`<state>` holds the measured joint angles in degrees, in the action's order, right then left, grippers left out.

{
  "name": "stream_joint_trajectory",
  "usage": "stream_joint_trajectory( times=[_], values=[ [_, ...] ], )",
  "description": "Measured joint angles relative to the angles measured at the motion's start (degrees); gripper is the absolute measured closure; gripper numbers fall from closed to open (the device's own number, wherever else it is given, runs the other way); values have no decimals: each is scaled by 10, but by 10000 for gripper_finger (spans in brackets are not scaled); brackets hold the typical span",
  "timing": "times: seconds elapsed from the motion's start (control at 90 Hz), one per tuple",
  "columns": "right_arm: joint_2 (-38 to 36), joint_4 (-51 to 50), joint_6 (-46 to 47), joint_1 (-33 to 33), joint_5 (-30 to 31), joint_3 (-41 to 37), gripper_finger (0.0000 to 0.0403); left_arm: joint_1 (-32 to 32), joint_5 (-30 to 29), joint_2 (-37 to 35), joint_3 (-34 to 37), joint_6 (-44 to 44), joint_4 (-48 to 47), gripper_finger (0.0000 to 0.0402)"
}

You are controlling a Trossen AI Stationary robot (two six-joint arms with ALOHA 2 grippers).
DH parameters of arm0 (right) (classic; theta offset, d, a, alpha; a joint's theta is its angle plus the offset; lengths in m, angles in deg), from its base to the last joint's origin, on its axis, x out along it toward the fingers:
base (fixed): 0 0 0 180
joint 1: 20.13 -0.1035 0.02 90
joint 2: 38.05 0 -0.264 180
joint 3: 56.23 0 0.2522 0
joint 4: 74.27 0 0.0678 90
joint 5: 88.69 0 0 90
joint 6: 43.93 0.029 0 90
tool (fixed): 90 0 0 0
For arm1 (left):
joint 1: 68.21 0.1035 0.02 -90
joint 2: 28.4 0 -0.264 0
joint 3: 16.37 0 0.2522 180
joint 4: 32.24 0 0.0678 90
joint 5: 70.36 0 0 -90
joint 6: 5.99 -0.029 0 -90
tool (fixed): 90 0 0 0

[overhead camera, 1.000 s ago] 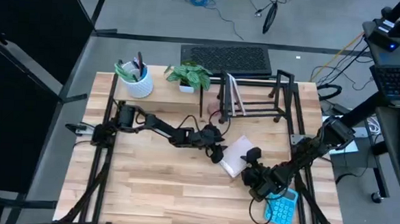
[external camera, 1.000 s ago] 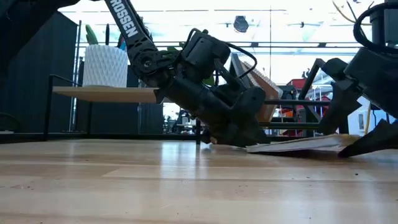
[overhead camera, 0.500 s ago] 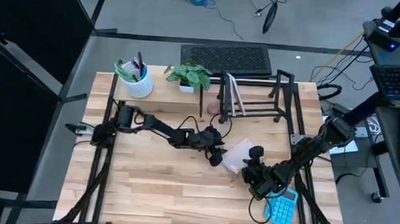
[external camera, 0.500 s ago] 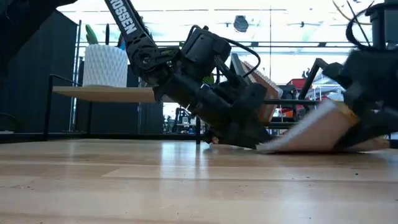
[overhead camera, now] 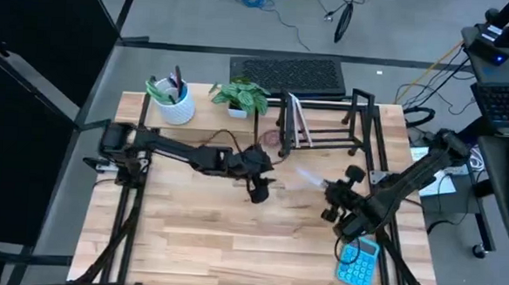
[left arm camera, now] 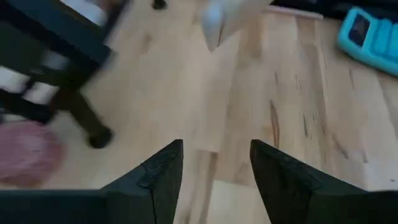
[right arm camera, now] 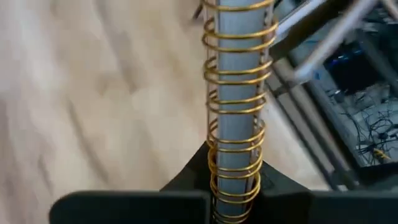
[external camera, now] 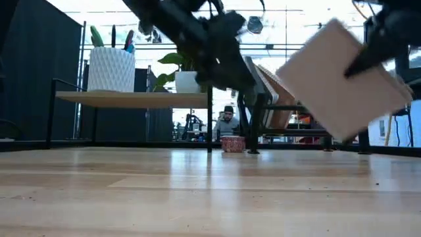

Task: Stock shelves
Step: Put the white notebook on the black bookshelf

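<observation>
My right gripper is shut on a spiral-bound notebook with a pinkish cover, held in the air to the right of the table's middle. My left gripper hangs open above the table's middle, with nothing between its fingers. At the far left stands the pale-wood shelf, carrying a white pot and a plant. To its right is the black wire rack, with a book standing upright between its dividers. My right gripper pinches the notebook at its gold spiral binding, one finger on each cover, the coil running straight out between them. The notebook is lifted clear of the table and tilted, its free corner lower and toward the table's left.
A small pink bowl sits on the table just left of the rack's left end. A blue calculator lies near the front right corner. A dark mat lies beyond the far edge. Bare wood stretches across the near half.
My right gripper has shut on the notebook's bound edge and risen toward the far right. The notebook, flat on the table before, tipped up on one edge and now hangs clear. My left gripper has let off the notebook, rising and drawing back toward the left.
</observation>
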<state>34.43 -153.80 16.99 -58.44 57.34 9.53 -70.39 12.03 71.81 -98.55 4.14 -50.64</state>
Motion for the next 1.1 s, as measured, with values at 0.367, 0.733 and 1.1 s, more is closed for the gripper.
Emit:
stream_joint_trajectory(
  times=[0.367, 0.733, 1.1],
  values=[
    [-95, 6, -84, 158, 125, 110, 397, 0, -1, -36, 0, 0, -83, 228],
    [-92, 106, -248, 479, -146, 141, 393, 0, -1, -35, 0, 16, -108, 228],
    [-1, 159, -267, 609, -289, 141, 392, -9, -2, -35, 0, 45, -115, 228]
  ],
)
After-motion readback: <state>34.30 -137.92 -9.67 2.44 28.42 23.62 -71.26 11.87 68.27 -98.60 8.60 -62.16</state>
